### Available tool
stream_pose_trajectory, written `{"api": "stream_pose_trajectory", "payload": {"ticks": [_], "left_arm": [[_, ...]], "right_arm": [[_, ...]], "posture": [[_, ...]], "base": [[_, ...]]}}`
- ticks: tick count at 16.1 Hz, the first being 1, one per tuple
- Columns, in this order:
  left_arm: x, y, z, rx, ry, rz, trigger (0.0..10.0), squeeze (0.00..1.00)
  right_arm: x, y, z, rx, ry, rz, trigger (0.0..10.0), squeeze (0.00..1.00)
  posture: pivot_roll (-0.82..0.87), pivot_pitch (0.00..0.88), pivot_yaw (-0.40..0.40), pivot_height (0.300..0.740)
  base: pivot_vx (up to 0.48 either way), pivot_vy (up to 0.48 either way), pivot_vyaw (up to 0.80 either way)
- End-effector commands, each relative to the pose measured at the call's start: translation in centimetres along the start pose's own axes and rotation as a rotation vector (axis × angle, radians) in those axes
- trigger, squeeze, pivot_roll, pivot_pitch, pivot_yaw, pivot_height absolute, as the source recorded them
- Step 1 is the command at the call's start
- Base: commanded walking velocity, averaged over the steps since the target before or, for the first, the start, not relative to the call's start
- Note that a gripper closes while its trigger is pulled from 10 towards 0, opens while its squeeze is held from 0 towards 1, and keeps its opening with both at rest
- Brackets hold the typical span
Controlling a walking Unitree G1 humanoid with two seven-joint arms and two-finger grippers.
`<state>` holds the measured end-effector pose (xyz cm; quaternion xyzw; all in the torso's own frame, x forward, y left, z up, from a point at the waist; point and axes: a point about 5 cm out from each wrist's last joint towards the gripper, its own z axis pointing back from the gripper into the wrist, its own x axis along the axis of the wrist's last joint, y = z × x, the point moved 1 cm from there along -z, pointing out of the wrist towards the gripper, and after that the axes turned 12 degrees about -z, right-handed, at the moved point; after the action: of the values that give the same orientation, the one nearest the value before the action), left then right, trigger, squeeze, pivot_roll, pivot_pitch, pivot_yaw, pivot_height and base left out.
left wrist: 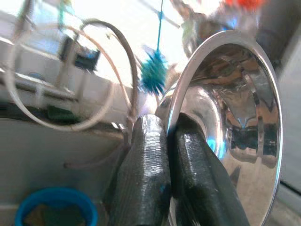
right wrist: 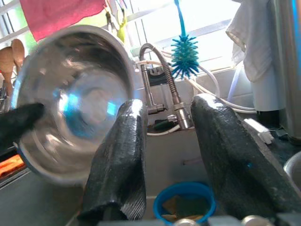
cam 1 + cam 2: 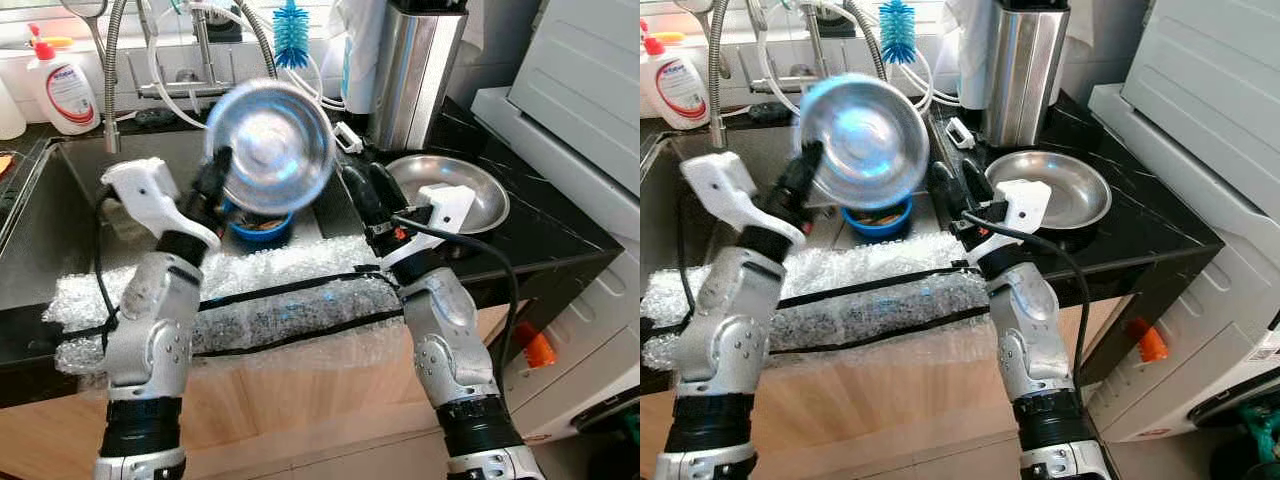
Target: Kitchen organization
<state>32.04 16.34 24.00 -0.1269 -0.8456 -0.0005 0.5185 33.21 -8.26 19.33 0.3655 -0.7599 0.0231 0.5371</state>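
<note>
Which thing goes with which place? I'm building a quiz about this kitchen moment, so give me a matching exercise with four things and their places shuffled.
Things:
1. steel bowl
2. blue bowl
3. steel pan
4. bottle brush

Places:
A. lying on the black counter to the right of the sink
B. hanging above the sink by the tap
C. low in the sink, under the raised bowl
D. gripped by its rim in the left gripper, held up over the sink

Pairs: 1-D, 2-C, 3-A, 4-B

Soap bottle [image 3: 62, 88] label, wording unreadable
</note>
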Motion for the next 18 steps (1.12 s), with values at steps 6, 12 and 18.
{"api": "stream_pose_trajectory", "payload": {"ticks": [6, 12, 18], "left_arm": [[0.5, 3.5, 0.1, 0.203, 0.000, -0.325, 10.0, 0.00], [-2.5, 5.5, 1.6, 0.239, 0.122, -0.529, 10.0, 0.00], [-4.3, 5.9, 1.9, 0.259, 0.162, -0.540, 10.0, 0.00]], "right_arm": [[1.6, -0.6, 0.8, -0.064, -0.046, 0.143, 10.0, 0.00], [2.1, -2.5, 5.2, -0.226, -0.013, 0.239, 10.0, 0.00], [1.7, -2.8, 6.3, -0.290, 0.005, 0.251, 10.0, 0.00]], "posture": [[0.05, 0.000, -0.022, 0.740], [0.03, 0.000, -0.019, 0.740], [0.03, 0.000, -0.013, 0.740]], "base": [[0.000, 0.000, 0.00], [0.000, 0.000, 0.00], [0.000, 0.000, 0.00]]}}
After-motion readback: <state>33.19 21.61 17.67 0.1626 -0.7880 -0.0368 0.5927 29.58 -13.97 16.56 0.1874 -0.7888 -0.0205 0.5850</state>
